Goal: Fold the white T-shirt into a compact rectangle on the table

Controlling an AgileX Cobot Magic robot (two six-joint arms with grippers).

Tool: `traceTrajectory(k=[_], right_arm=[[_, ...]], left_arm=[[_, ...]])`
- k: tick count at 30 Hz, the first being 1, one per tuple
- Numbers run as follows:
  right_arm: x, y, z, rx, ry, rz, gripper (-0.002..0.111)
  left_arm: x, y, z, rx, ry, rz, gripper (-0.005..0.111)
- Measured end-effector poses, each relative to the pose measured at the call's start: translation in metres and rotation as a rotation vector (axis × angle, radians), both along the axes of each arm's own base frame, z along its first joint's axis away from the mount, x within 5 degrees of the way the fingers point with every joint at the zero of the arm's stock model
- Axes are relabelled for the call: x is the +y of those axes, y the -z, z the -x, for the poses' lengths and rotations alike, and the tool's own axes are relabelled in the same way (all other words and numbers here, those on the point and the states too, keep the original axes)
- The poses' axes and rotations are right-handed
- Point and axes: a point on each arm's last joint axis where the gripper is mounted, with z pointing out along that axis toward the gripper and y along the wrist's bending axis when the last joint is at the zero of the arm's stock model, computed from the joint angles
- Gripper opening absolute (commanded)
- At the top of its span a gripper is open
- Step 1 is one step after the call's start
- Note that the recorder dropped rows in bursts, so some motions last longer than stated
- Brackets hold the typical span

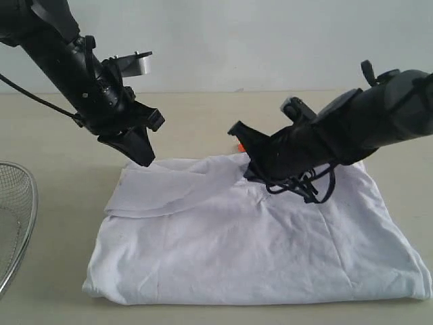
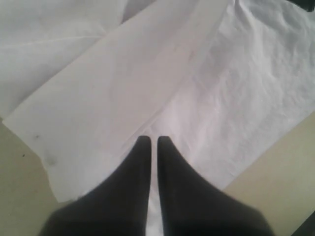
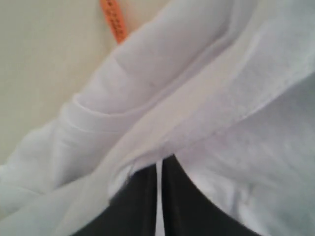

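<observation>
Near hem of the white T-shirt (image 1: 257, 271) is closest to camera. The shirt lies plain white side up on the table (image 1: 47, 162), center to right. The body is mostly flat with a few creases. The left sleeve (image 1: 162, 189) is folded inward over the body, making a slanted band at the far-left corner. The orange neck tag (image 1: 240, 146) pokes out past the far edge onto bare tabletop.

My left gripper (image 1: 145, 160) has its jaws closed with only a hairline gap, and nothing is held. It hangs tilted over the far-left corner, tips right at the far edge of the folded sleeve. I can't tell whether they touch. In the left wrist view there is only sleeve and body cloth under the fingers.

My right gripper (image 1: 249, 169) has its jaws closed too and sits low at the collar area, just near of the tag. In the right wrist view the fingertips (image 3: 147, 172) are tucked under a raised fold of cloth. I can't tell whether any fabric is actually pinched. The black cable loop (image 1: 304, 186) off my right arm hangs over the shirt.

The wire-mesh basket (image 1: 13, 223) sits at the left edge, cut off by the frame and clear of the shirt.
</observation>
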Motion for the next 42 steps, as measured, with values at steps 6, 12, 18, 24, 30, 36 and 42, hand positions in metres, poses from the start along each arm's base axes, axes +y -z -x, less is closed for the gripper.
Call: traceTrajectory(k=[6,12,18,24,30,36,42], right_arm=[[0.009,-0.032,-0.026,-0.102,0.046,-0.081,0.0],[0.011,-0.043,-0.034,-0.139,0.049,-0.097,0.0],[0.018,-0.042,-0.028,-0.121,-0.077,-0.095,0.0],[0.024,-0.053,-0.017,-0.128,-0.231,-0.109,0.0],[0.015,-0.045,0.013,-0.084,-0.242,-0.072,0.0],[0.024,-0.019,0.03,-0.028,-0.239,-0.012,0.0],[0.035,0.004,0.033,0.027,-0.238,0.002,0.0]], left_arm=[[0.0,0.0,0.0,0.004,0.002,0.0,0.004],[0.0,-0.001,0.004,0.035,0.016,-0.004,0.004],[0.002,-0.008,0.007,0.026,0.027,-0.011,0.004],[0.006,-0.021,0.01,-0.01,0.022,-0.008,0.004],[0.007,-0.022,0.009,-0.024,0.018,-0.013,0.004],[0.007,-0.022,0.007,-0.043,0.007,-0.006,0.004],[0.006,-0.022,0.007,-0.043,0.003,0.003,0.004]])
